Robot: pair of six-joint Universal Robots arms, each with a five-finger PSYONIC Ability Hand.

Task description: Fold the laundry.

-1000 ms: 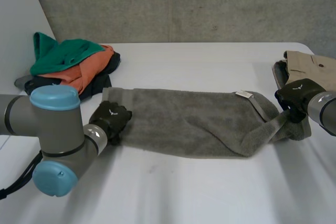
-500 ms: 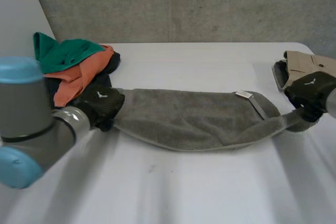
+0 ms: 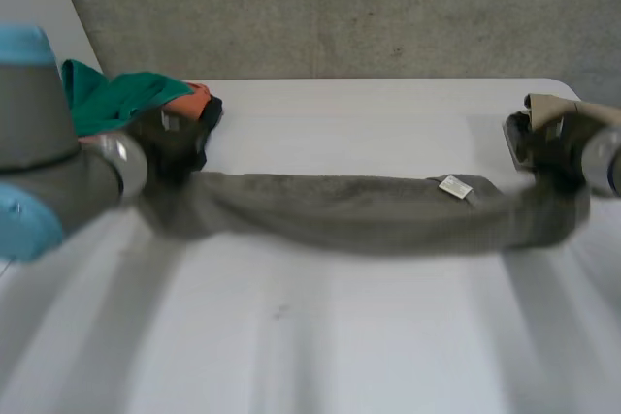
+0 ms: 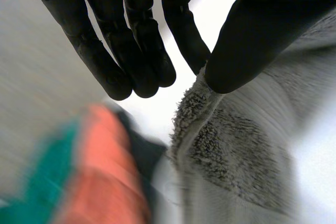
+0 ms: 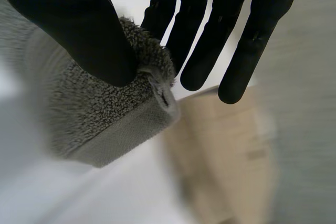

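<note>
Towel of grey terry cloth point(image 3: 359, 210) pulled out in a long narrow band across white table point(image 3: 340, 336), one end in each hand, running side to side in the head view. Small white label point(image 3: 454, 187) sits on its top, nearer the right end.

Left hand point(image 3: 175, 147) grasps the towel's left end. Its wrist view shows the thumb point(image 4: 252, 35) pressing the hemmed edge against the nearest of the straight fingers point(image 4: 131, 51). Other fingers hang free beside the cloth.

Right hand point(image 3: 558, 147) grasps the right end. Its wrist view shows the thumb point(image 5: 79, 24) clamped on the fluffy corner, straight fingers point(image 5: 199, 35) behind it, with the hem folded over below.

Pile of loose clothes lies by the left hand at the table's far left: green cloth point(image 3: 116, 99), orange cloth point(image 3: 197, 94), dark cloth point(image 3: 212, 111) just beside it. Folded beige garment point(image 3: 548, 104) lies at the far right edge, just behind the right hand.

Cannot tell whether the middle of the towel touches the table.
</note>
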